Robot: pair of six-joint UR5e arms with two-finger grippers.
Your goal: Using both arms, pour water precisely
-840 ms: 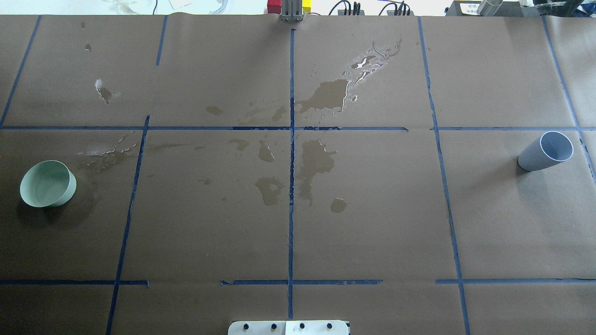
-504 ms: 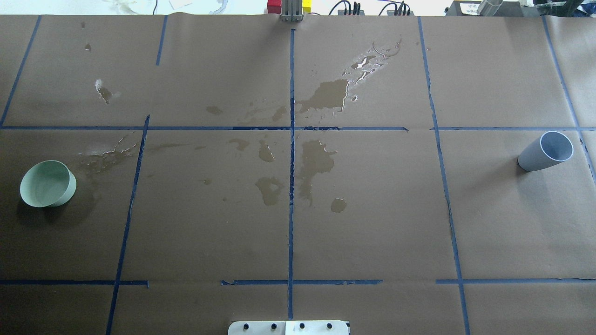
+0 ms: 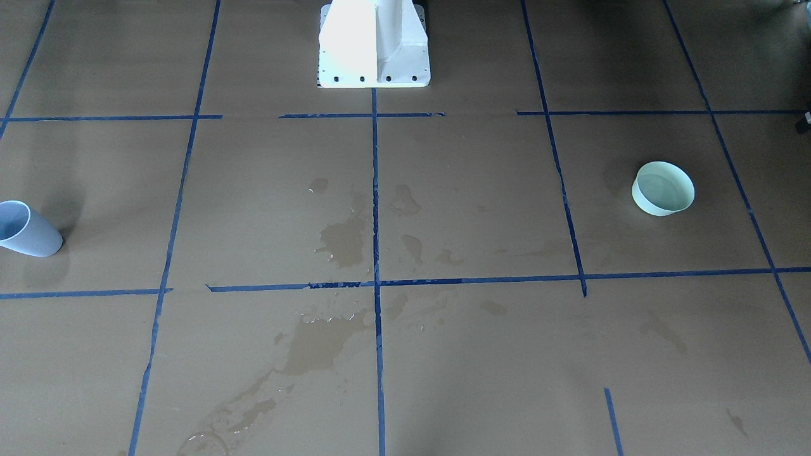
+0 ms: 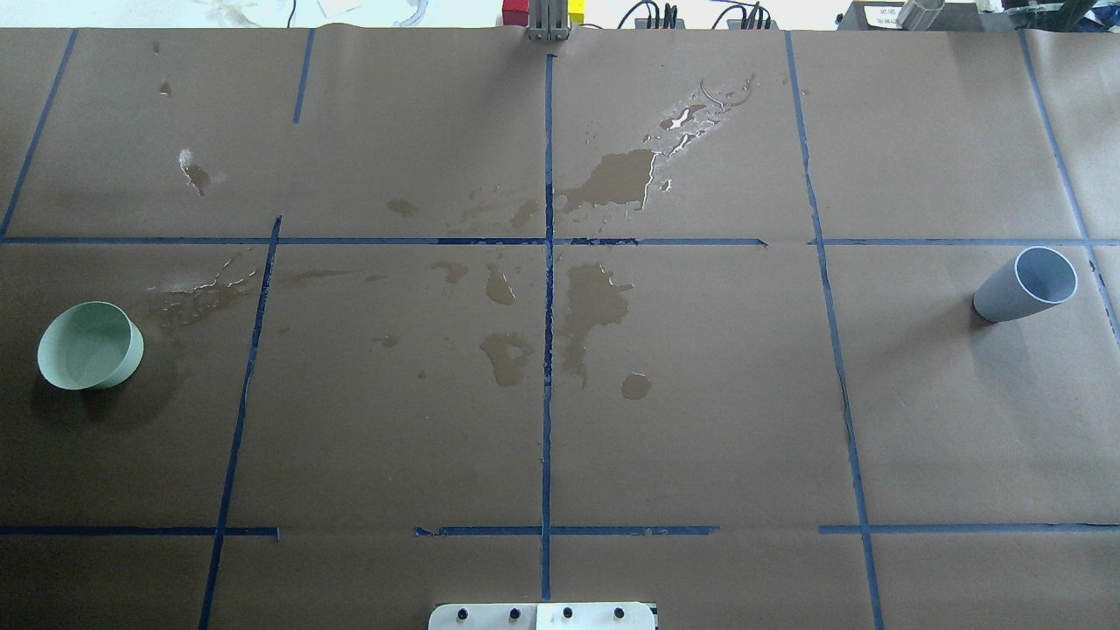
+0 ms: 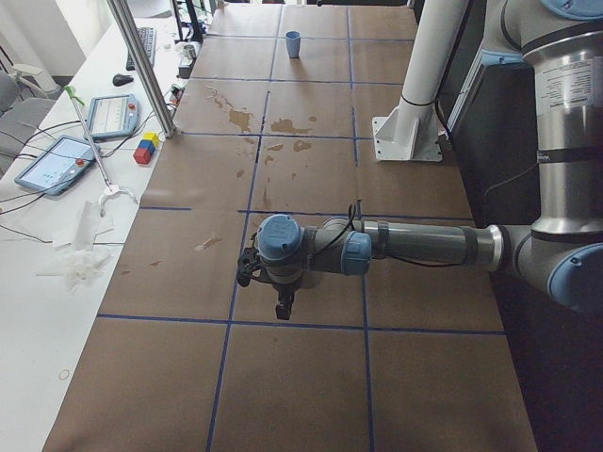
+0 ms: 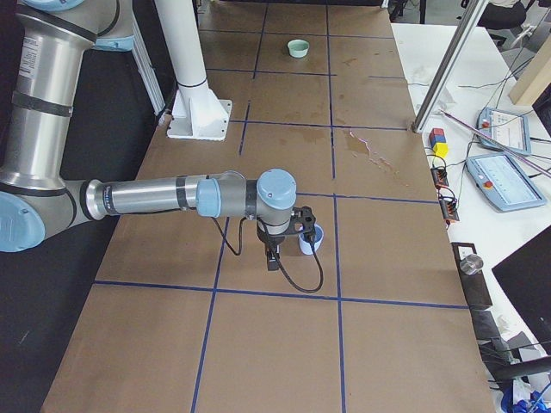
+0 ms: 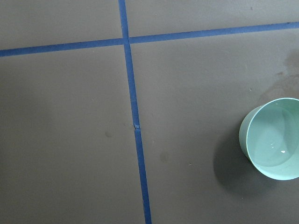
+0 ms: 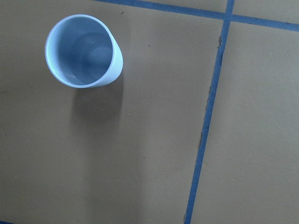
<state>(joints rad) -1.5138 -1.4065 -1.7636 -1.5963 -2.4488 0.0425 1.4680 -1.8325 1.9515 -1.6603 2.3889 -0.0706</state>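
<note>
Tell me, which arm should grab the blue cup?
Right. The right arm hangs just beside the blue cup, which shows in its wrist view; the left arm hangs far away, by the green bowl.

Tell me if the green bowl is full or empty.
Partly filled: the green bowl holds clear water, its glinting surface below the rim.

Clear water (image 7: 275,147) in green bowl (image 7: 244,140); L arm (image 5: 424,247), R arm (image 6: 146,198) outstretched horiz.

right arm (image 6: 155,196) stretched over brown table (image 6: 387,258), blue cup (image 6: 312,241) by wrist, green bowl (image 6: 299,47) far
</note>
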